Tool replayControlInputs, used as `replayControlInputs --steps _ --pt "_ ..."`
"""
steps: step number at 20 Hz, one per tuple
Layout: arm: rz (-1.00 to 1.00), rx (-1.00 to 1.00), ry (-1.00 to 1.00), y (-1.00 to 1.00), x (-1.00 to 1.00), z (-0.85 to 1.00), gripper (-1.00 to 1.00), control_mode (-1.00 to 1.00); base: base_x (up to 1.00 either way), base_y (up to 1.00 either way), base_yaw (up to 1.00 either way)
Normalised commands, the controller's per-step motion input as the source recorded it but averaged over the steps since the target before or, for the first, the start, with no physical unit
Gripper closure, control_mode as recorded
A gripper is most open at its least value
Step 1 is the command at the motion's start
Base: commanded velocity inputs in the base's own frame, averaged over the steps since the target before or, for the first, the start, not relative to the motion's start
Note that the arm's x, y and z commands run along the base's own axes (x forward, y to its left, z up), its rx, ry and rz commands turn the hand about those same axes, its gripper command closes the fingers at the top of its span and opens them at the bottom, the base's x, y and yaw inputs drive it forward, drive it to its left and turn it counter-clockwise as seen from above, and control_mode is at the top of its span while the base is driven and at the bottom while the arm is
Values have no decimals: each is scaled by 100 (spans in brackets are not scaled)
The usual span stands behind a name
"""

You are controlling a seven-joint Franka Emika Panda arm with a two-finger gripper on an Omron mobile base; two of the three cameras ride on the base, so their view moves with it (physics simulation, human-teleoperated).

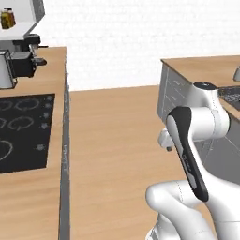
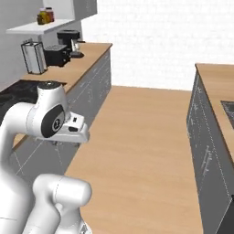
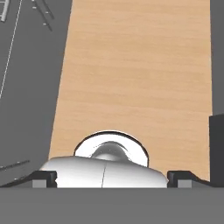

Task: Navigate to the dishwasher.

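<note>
On the near side of the sink (image 1: 230, 93) cabinet, a flat grey front (image 1: 223, 157) lies close on the arm's right, its handle hidden, and I cannot tell whether it is the dishwasher; the gripper (image 3: 111, 178) hangs spread wide, holding nothing

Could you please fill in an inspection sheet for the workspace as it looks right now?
Surface: wooden floor forms an aisle between two wood-topped counters.
Job's things: dishwasher, cannot tell which of the grey fronts it is.
Clutter: left counter carries a black cooktop, a silver appliance and a black coffee machine; jars stand on a wall shelf.
Grippers: gripper open, holding nothing, looking down the floor.
Cables: nothing seen.
Surroundings: right counter with a sink; white brick wall at the far end.
</note>
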Motion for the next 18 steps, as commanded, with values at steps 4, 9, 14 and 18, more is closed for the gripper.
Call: replayControlInputs --steps 4,9,14,18 --pt "0 0 0 0 0 0 -100 100 26 2 -54" --pt "0 0 0 0 0 0 -100 100 12 -8 -77" --pt "0 0 0 0 0 0 -100 100 7 -7 -91" --pt "0 0 0 0 0 0 -100 100 11 -8 -90"
